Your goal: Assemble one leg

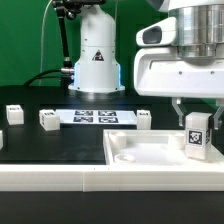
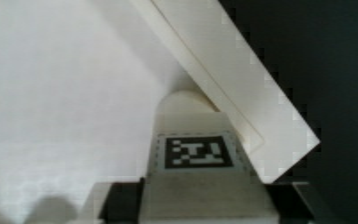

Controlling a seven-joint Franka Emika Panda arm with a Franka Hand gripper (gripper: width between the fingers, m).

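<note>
My gripper [image 1: 195, 117] is shut on the leg [image 1: 196, 136], a small white post with a black-and-white tag on its face. It holds the leg upright over the right part of the wide flat white panel [image 1: 150, 152], near a corner. In the wrist view the leg [image 2: 197, 145] sits between my dark fingers [image 2: 126, 203], its far end at a rounded corner recess of the panel [image 2: 60, 90] beside the panel's raised edge [image 2: 229, 75]. I cannot tell whether the leg touches the panel.
The marker board [image 1: 94, 116] lies flat behind the panel. Four more white posts stand on the black table: two at the exterior view's left [image 1: 13, 114], one beside the board [image 1: 48, 119], one right of it [image 1: 144, 119]. A white robot base [image 1: 97, 55] stands behind.
</note>
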